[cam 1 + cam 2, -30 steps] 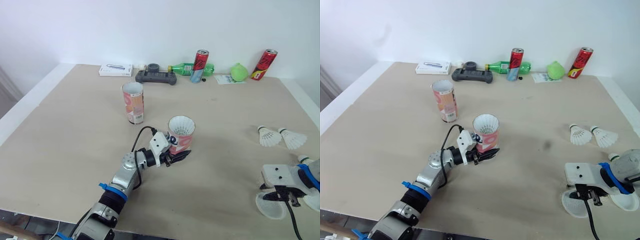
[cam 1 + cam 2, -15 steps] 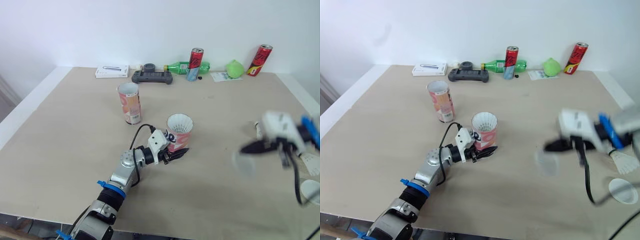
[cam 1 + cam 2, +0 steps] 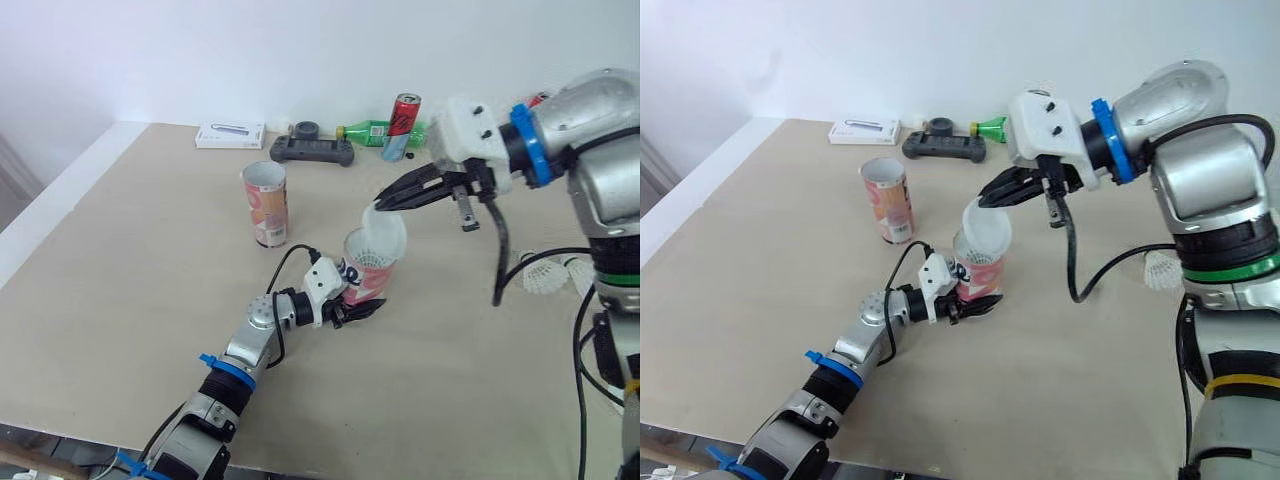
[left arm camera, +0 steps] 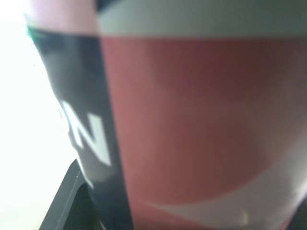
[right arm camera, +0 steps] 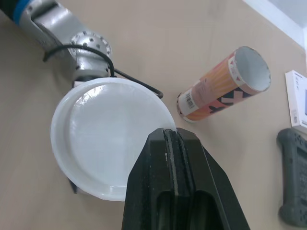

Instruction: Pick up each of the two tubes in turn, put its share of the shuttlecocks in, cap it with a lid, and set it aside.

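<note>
Pinching one edge of a translucent white lid with the right gripper, fingers closed tight on the rim. Holding it tilted just over the mouth of the red-and-white tube; unable to tell whether it is touching the rim, but able to see a white shuttlecock inside under it. Clamping that tube low down near its base with the left gripper, fingers closed on the wall, standing it upright on the table. Seeing the tube wall pressed right up close in the left wrist view.

Judging this as the capping step on the first tube. Needing to level the lid first, otherwise risking a catch on one side only. Centring over the mouth, then pressing straight down and evenly, bracing with the left gripper against tipping or sliding. Watching the pinch: gripping a single edge, so risking the lid pivoting or flexing under the push. Letting go only once seated all round.

Leaving the second tube upright, open and uncapped, well apart toward the far left. Leaving loose shuttlecocks lying on the table off to the right, probably that tube's share. Ignoring the red can and the controller along the far edge.
</note>
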Tool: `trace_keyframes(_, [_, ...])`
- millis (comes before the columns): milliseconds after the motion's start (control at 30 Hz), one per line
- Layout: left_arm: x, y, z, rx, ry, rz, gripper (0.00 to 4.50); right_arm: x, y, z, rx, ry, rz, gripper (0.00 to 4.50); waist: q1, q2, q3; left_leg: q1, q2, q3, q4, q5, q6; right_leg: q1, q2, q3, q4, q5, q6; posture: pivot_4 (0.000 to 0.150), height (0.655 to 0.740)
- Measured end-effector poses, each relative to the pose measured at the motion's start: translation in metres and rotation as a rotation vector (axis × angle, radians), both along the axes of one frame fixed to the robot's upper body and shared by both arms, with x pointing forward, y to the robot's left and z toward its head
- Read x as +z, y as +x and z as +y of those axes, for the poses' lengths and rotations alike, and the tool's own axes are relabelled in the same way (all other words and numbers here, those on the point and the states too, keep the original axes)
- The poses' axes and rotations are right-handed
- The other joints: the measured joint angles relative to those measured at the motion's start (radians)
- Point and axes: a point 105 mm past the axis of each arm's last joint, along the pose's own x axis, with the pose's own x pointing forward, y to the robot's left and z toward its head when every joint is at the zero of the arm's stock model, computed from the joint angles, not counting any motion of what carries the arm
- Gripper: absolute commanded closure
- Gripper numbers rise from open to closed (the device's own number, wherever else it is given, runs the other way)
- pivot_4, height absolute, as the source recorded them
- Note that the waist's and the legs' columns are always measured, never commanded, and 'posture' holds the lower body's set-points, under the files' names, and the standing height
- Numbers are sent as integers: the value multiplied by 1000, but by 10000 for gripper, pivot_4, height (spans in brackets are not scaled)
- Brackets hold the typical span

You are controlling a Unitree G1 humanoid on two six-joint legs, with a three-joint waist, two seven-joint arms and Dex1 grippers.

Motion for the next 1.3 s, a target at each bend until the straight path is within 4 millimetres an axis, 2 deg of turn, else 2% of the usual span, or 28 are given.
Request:
trace_keyframes(467, [-1, -1, 0, 8, 0, 2, 19980, -9, 9, -1, 9, -58, -28, 44352, -3, 0, 0, 1, 1, 0, 0, 0, 0, 0, 1, 0, 0, -1, -2, 1500, 7400])
trace_keyframes(1000, [-1, -1, 0, 9, 1, 2, 19980, -15, 5, 9, 56, -56, -11, 44352, -3, 0, 0, 1, 1, 0, 0, 0, 0, 0, 1, 0, 0, -1, -2, 1500, 7400])
trace_keyframes(1300, [-1, -2, -1, 5, 4, -1, 19980, -22, 6, 8, 58, -89, -9, 44352, -2, 0, 0, 1, 1, 0, 0, 0, 0, 0, 1, 0, 0, -2, -3, 1500, 7400])
